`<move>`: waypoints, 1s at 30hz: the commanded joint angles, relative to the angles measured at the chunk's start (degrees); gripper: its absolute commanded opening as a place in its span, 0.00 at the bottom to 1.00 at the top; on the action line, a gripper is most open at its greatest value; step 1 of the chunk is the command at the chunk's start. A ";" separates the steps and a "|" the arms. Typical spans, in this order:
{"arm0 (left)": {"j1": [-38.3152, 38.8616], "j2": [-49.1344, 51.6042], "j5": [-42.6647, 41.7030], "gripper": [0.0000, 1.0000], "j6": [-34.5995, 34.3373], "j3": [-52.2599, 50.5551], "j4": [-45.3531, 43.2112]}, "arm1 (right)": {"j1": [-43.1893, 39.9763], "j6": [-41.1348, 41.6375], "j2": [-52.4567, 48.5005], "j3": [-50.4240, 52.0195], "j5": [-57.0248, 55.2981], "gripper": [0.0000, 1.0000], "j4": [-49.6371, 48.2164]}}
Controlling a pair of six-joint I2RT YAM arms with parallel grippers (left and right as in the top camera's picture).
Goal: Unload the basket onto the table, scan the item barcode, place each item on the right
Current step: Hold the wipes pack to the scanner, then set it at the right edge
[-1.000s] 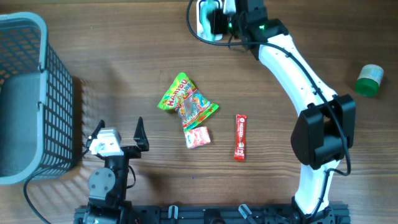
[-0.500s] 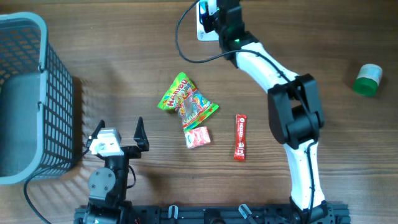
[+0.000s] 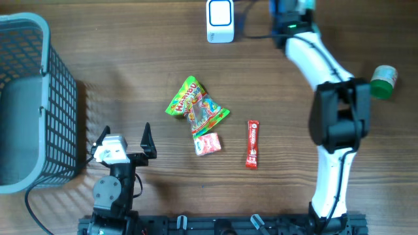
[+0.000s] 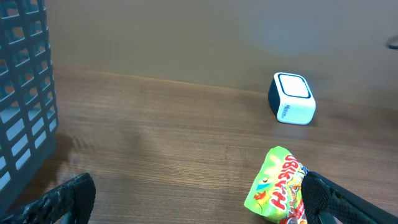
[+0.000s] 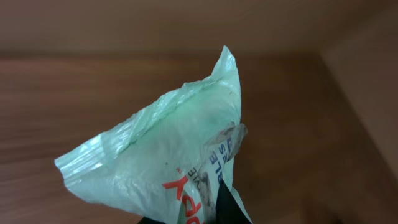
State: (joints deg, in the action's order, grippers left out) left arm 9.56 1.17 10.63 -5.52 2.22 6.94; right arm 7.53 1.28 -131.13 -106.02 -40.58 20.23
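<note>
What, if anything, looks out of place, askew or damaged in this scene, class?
The pale green packet pinched in the right fingers is crumpled and folded over itself, with its printing creased, so it looks scrunched rather than flat. Nothing else stands out.

gummy bag (image 3: 196,104): red "HARIBO" | pale green packet (image 5: 161,155): red and blue letters, cut off, unreadable | red stick sachet (image 3: 252,143): white print too small | barcode scanner (image 4: 292,99): side print illegible
</note>
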 commanded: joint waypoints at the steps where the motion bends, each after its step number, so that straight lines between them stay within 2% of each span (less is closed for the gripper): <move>1: -0.37 -0.24 0.52 1.00 -0.76 -0.17 0.00 | -6.91 5.22 2.10 0.15 3.98 0.04 3.10; 6: -0.37 -0.24 0.52 1.00 -0.76 -0.17 0.00 | -16.22 8.85 1.97 3.93 5.18 0.04 3.34; 11: -0.37 -0.24 0.52 1.00 -0.76 -0.17 0.00 | -24.24 13.44 1.97 7.21 13.88 0.04 5.44; 12: -0.37 -0.24 0.52 1.00 -0.76 -0.17 0.00 | -24.87 14.27 1.99 7.19 13.97 0.21 5.90; 13: -0.37 -0.24 0.52 1.00 -0.76 -0.17 0.00 | -25.07 13.68 2.51 6.38 14.14 0.91 6.95; 14: -0.37 -0.24 0.52 1.00 -0.79 -0.17 0.00 | -24.79 12.74 3.15 5.57 14.12 1.00 7.91; 17: -0.37 -0.24 0.52 1.00 -0.76 -0.17 0.00 | -21.66 10.05 7.78 2.89 13.35 1.00 10.14; 21: -0.37 -0.24 0.52 1.00 -0.76 -0.17 0.00 | -11.37 12.90 21.20 2.56 14.08 1.00 10.82; 24: -0.37 -0.24 0.52 1.00 -0.76 -0.17 0.00 | -1.09 12.85 25.94 2.56 27.93 1.00 17.84; 28: -0.37 -0.17 0.55 1.00 -0.76 -0.17 0.02 | 10.88 12.33 24.57 4.81 48.92 1.00 25.33; 30: -0.37 -0.13 0.52 1.00 -0.76 -0.17 0.00 | 15.17 12.07 23.58 6.64 50.93 1.00 27.19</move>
State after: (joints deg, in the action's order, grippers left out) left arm 9.56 1.17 10.66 -5.52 2.22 6.94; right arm 18.55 13.43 -104.79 -102.17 -0.56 45.74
